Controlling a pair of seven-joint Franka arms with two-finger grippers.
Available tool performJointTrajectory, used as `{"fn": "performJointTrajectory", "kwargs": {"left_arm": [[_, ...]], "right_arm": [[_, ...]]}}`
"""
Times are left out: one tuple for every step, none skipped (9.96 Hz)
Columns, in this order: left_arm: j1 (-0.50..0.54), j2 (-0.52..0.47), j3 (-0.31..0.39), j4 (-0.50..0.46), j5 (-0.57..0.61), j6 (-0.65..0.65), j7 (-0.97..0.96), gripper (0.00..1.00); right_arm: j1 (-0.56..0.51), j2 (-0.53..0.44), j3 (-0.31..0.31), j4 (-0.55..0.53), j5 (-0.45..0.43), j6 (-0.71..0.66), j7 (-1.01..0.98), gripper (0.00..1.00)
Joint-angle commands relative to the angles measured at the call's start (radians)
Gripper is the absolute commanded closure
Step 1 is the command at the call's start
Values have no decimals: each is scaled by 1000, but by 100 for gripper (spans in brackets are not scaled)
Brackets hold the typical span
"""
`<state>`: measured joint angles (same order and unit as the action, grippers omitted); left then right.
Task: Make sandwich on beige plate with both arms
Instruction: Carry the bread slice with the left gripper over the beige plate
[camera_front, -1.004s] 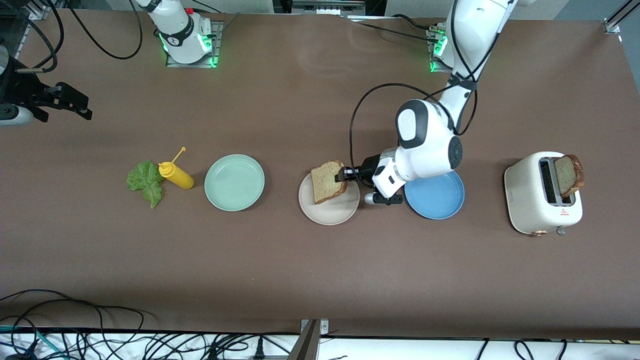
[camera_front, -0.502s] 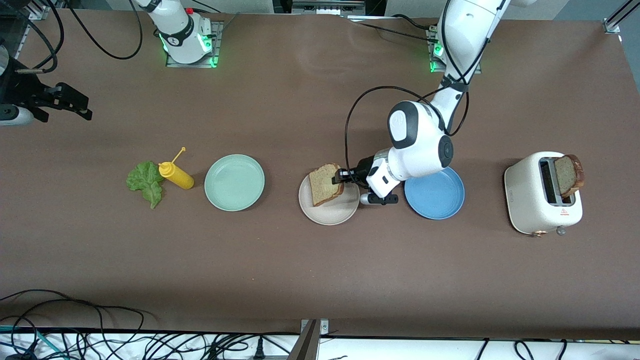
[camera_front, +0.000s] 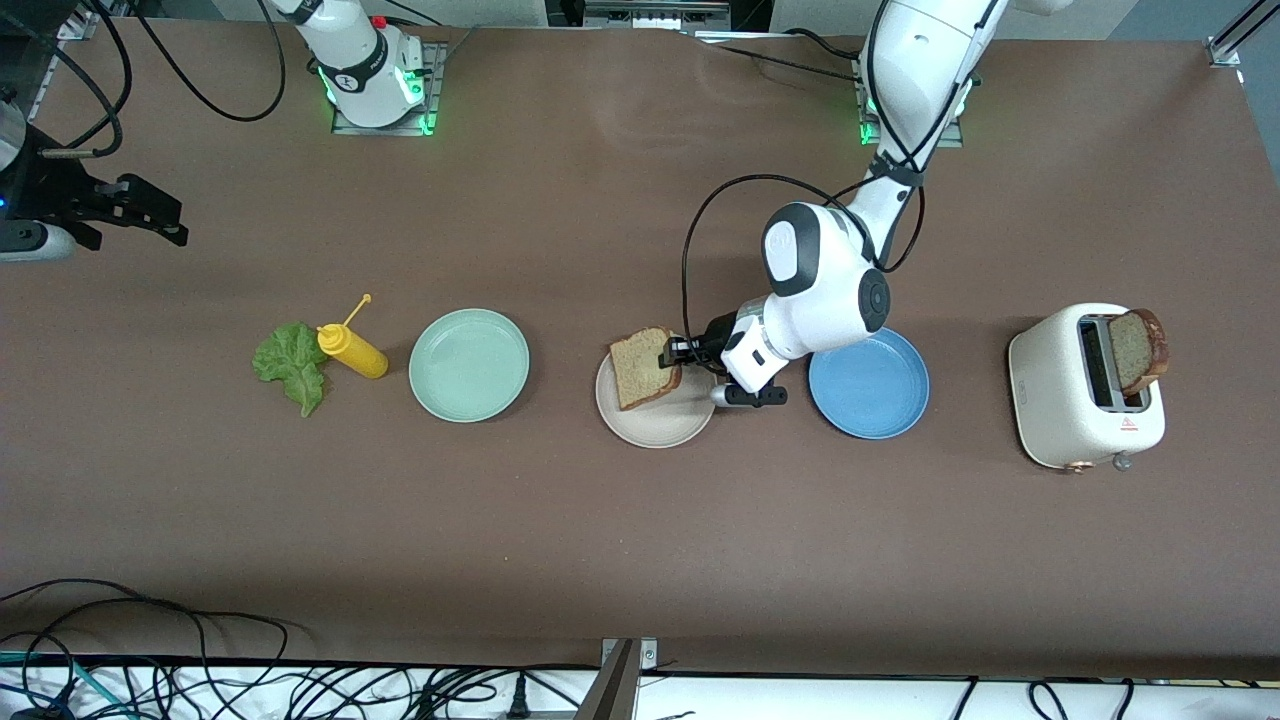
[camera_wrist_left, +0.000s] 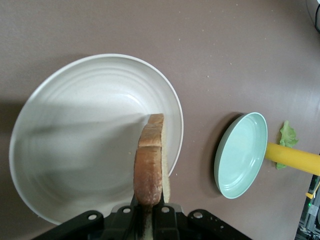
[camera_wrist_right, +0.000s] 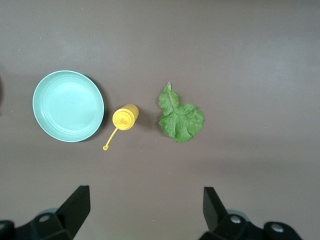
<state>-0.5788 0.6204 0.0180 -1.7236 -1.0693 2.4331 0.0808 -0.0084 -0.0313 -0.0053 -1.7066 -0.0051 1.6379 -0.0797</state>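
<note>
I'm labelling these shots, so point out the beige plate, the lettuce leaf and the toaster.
beige plate (camera_front: 655, 430): front view, bare rim nearest the camera.
lettuce leaf (camera_wrist_right: 181, 120): right wrist view, middle of the leaf.
toaster (camera_front: 1060, 400): front view, white side wall.

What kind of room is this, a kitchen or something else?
Probably a robotics lab set up as a mock kitchen. Two robot arms are bolted to a brown table, loose cables trail along its edge, and a toaster, plates and bread are laid out like props.
</note>
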Motion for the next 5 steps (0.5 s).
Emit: {"fn": "performJointTrajectory", "kwargs": {"left_arm": [[-7,16,17,22,-26,14,13,59],[-4,22,19,22,-23,14,14,12],[-4,24,20,22,-23,14,14,0],[-3,24,22,22,-23,14,14,0],[-1,24,25,22,-23,14,14,0]], "right_arm": [[2,11,4,21,-10,-13,9,0],[2,13,4,21,-10,-13,5,0],[4,17,4,21,-10,-13,-8,0],[11,19,7,18,-10,-13,6,0],[13,25,5,19,-10,-13,5,0]]}}
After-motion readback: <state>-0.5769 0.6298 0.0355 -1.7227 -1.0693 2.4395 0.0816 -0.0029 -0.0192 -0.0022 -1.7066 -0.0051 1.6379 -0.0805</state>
